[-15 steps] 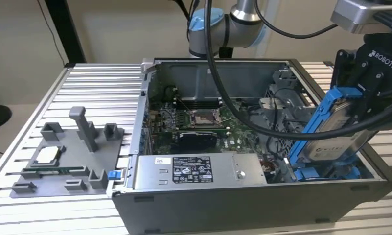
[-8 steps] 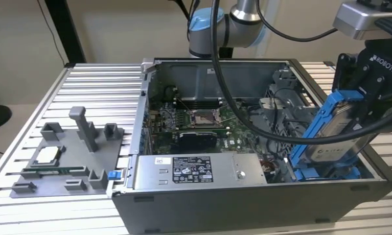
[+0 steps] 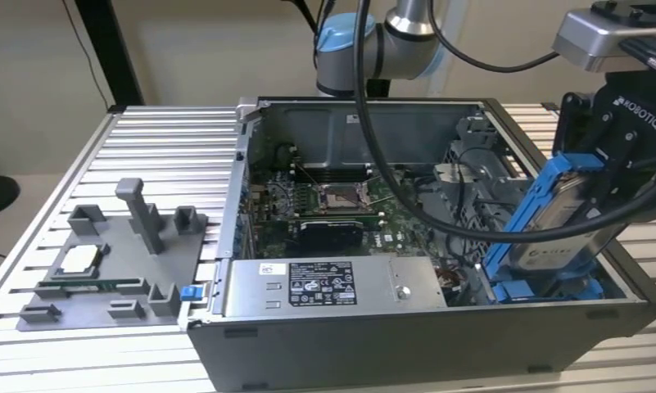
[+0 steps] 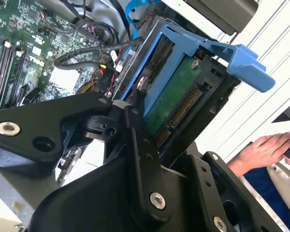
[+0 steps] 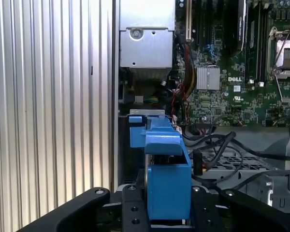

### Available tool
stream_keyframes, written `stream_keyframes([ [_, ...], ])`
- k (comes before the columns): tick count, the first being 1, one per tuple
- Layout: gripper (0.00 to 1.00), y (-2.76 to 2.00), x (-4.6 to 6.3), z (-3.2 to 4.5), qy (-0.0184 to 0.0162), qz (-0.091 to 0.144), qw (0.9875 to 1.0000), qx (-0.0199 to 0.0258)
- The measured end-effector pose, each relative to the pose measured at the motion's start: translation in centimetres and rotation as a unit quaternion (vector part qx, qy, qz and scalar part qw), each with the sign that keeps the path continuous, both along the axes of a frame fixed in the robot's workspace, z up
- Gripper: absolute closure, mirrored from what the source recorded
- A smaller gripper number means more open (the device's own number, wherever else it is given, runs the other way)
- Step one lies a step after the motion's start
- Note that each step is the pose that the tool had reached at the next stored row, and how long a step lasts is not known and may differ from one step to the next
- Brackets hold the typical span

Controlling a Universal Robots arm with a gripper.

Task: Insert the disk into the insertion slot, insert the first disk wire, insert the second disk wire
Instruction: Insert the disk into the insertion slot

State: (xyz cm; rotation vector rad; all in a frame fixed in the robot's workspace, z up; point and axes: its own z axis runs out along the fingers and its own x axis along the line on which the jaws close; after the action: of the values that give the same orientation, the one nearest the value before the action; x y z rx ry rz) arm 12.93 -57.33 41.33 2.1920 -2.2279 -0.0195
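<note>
The gripper (image 3: 592, 201), jaws clamped on the disk (image 3: 546, 241), holds it upright with its lower edge at the insertion slot (image 3: 530, 291), apparently to align it for entry.

Soft, even room light fills the exterior view; the ribbed counter (image 3: 33, 229) gleams pale, while the computer case (image 3: 415, 336) is shadowed inside. In the second wrist view the counter blows out to white behind the dark, detail-poor fingers (image 4: 140, 164). The disk (image 3: 563, 237) shows a dull sheen
</note>
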Motion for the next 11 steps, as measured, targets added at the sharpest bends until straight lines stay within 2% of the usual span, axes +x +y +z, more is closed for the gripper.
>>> stream_keyframes([
  [5,1.00,0.05,0.0,-0.49,-0.0001,0.000,1.0000,0.0000],
  [11,1.00,0.06,0.0,-1.52,0.0000,0.000,1.0000,0.0001],
])
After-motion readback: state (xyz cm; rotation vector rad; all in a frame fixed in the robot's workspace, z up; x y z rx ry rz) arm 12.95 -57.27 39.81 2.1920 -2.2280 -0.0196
